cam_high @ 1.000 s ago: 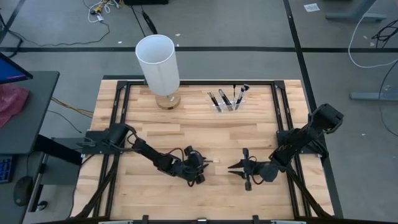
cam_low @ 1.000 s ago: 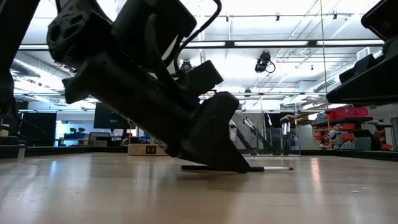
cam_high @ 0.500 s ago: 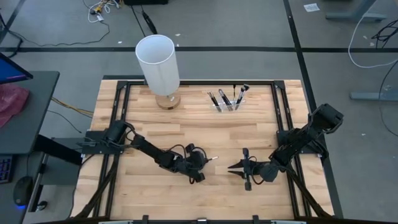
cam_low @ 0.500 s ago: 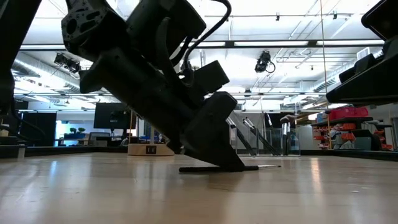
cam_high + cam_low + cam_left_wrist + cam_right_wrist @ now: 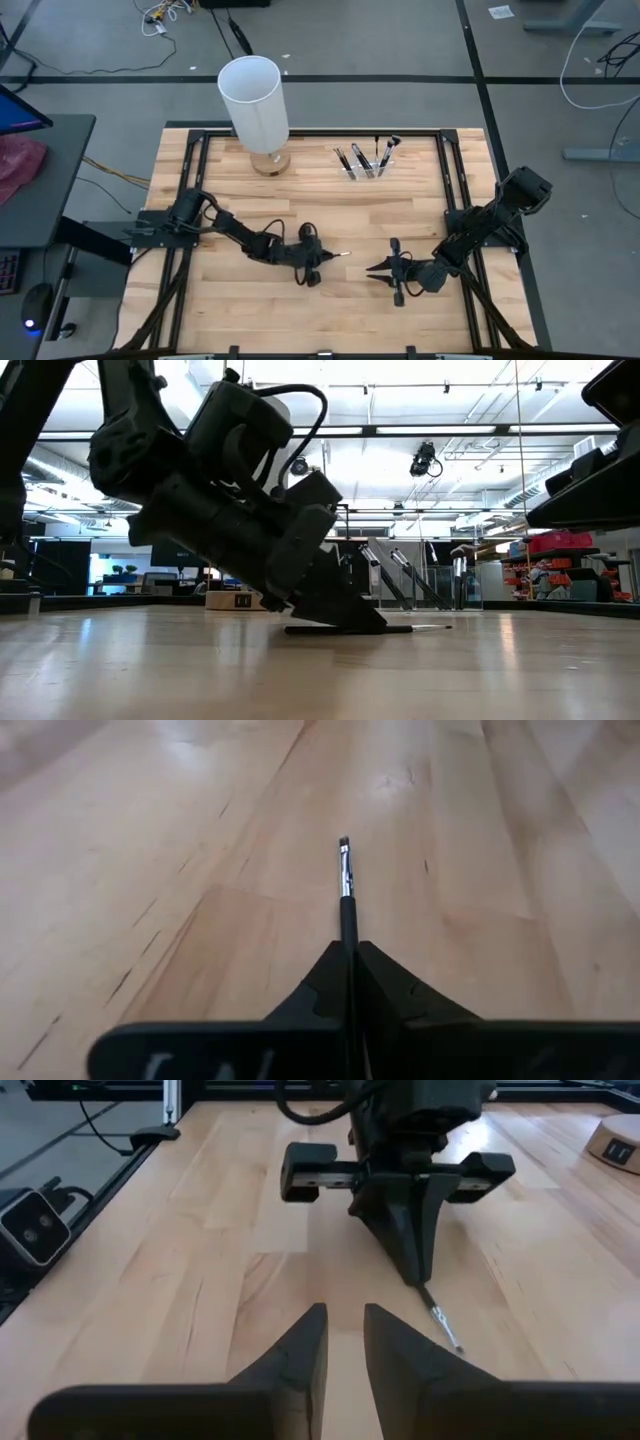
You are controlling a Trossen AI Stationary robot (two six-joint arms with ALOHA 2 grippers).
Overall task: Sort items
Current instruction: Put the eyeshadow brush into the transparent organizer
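Closing over the last second, my left gripper [image 5: 318,257] now pinches a thin brush [image 5: 346,890] flat on the table [image 5: 300,215], its tip poking out ahead. Right gripper [image 5: 343,1342] waits opposite, slightly parted, empty. Lifting looks next; other brushes [image 5: 368,158] stand in a far holder [image 5: 352,173].

table [image 5: 300,215]: pale wood | cylinder [image 5: 254,100]: white | brush [image 5: 346,885]: dark, silver ferrule
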